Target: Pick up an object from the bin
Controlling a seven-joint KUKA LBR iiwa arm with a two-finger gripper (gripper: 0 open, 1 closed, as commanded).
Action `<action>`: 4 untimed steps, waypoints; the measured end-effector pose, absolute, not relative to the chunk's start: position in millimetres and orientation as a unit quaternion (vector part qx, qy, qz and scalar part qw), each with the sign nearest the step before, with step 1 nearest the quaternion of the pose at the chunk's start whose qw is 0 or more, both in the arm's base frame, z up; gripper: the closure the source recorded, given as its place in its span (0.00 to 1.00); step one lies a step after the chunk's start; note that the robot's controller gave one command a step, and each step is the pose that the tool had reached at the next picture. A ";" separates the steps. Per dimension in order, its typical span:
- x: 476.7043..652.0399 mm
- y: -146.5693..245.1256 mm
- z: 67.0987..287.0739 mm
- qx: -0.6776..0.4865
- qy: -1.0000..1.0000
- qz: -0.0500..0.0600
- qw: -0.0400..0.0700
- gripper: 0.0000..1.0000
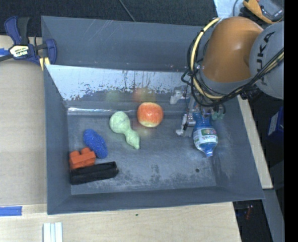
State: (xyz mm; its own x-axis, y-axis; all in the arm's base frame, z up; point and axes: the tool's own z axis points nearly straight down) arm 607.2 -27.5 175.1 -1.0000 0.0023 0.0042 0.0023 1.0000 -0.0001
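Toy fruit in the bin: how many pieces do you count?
2: a red-orange apple mid-bin near the back wall, and a pale green pear just left of it. More may hide under the arm at right.

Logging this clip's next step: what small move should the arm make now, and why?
Probably a slight shift along the small clear bottle, toward its labelled body, before gripping. The gripper sits over the bottle's blue top end near the right wall of the bin; the apple lies apart to the left.

bottle [205,140] right in bin [164,173], apple [150,114] mid, pear [124,127] left of it
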 end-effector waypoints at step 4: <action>613.4 49.8 104.2 0.191 -0.981 0.000 -0.026 0.00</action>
State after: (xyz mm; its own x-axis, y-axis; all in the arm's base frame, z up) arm 613.4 49.8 104.2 -0.9257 -0.3750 -0.0505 -0.3750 0.9270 -0.0102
